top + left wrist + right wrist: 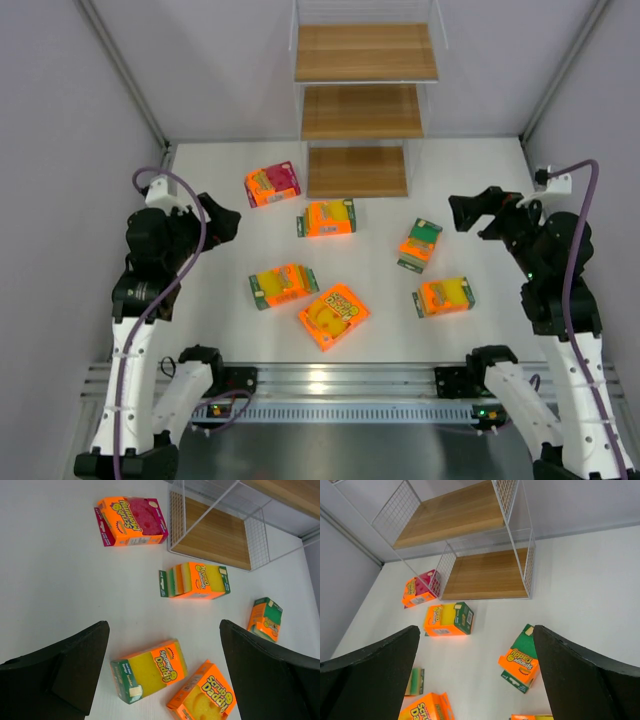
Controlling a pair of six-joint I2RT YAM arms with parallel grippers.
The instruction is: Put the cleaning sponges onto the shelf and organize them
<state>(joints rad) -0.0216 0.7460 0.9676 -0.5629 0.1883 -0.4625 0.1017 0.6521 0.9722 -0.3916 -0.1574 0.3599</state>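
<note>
White table, bare shelf, nothing grabbed yet; your left gripper and right gripper gape empty. Probably drop left onto the yellow pack between its fingers.

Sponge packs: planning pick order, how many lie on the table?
6, none shelved: the pink-red pack left of the shelf, an orange-yellow pack before it, the green pack right, the right-hand pack, the left-centre pack, the nearest pack. None seems hidden.

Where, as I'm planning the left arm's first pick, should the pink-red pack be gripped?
Grip the pink-red pack across its long edges, coming straight down with the left gripper. It lies flat, broad face up, nothing touching it; the shelf stands close beside it, so a side approach looks cramped.
</note>
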